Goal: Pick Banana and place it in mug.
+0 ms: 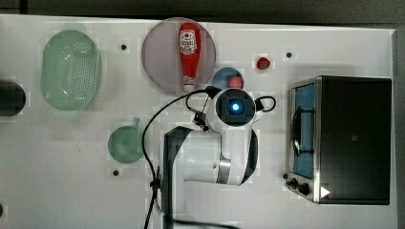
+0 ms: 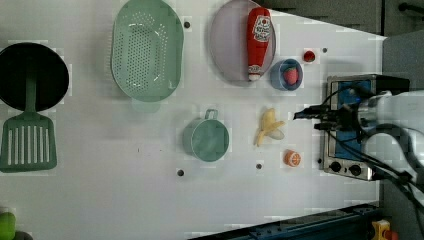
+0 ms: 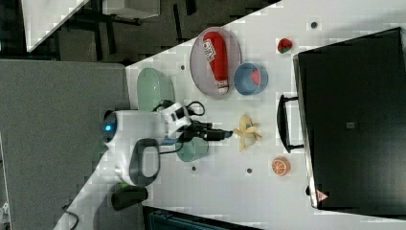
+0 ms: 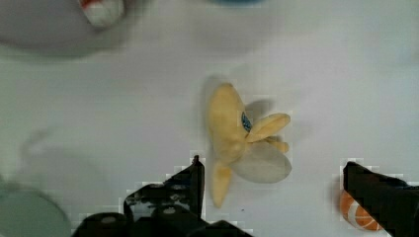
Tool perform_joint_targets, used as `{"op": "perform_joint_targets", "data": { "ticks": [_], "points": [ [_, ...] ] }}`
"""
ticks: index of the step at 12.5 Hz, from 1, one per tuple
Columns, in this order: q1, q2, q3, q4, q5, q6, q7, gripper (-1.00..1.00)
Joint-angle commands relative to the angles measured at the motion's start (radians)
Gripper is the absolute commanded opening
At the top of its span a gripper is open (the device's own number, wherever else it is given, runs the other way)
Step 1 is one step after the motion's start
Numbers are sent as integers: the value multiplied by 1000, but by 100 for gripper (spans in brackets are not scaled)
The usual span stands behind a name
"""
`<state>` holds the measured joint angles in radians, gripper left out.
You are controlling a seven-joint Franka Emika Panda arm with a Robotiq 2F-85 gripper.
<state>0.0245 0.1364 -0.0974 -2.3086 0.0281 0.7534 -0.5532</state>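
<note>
The banana is pale yellow with its peel splayed, and it lies on the white table. My gripper hangs open above it, one dark finger on each side of its lower end, nothing held. In the right view the gripper points at the banana from the right view's left. In the left view the banana lies between the teal mug and the oven. In the top view the arm hides the banana, and the mug stands upright on the top view's left.
An orange slice lies close to the banana. A blue bowl, a plate bearing a ketchup bottle, and a pale green colander sit farther back. A toaster oven flanks the banana. A black pan and a spatula lie far off.
</note>
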Motion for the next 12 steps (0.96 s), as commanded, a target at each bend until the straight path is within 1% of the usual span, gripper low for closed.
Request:
{"op": "perform_joint_targets", "data": {
  "ticks": [1,3,5,7,10,11,12],
  "points": [
    [-2,40,17,-18,-26,71,-195,100],
    [-2,110,24,-15,-26,85,-195,100],
    [-3,179,33,-15,-26,138,-195,100],
    [-3,225,33,-16,-26,222,-195,100],
    [-4,273,37,-20,-26,246,-195,100],
    [-4,272,38,-23,-26,247,-195,79],
    [-4,272,38,-23,-25,249,-195,53]
  ]
}}
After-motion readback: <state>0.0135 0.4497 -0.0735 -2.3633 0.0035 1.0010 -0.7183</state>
